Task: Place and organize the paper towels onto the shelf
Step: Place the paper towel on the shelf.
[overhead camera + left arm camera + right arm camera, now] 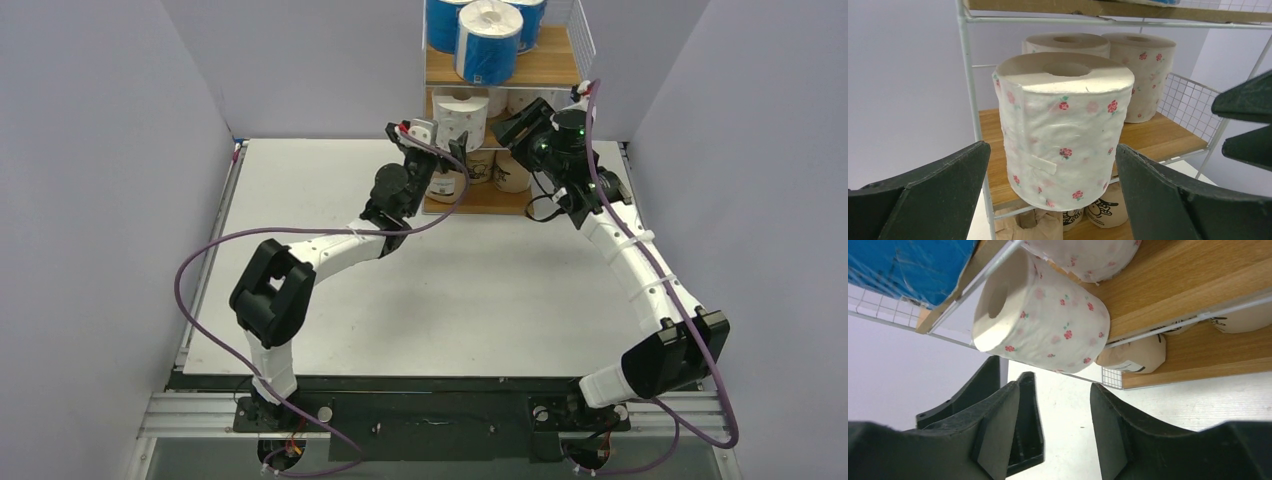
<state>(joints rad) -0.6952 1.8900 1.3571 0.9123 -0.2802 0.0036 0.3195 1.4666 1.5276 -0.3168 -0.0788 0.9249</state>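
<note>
Because the roll [1064, 135] is light, soft and crushable, you should pinch its sides gently. It stands front-left on the shelf [1158, 137], middle board, with the left gripper [1052, 150] spread wide before it and the right gripper [1060, 382] parted, empty.

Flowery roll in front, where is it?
Left wrist view: the flowery roll stands upright on the shelf's middle board, front left corner, before the open left gripper, two matching rolls behind.
</note>
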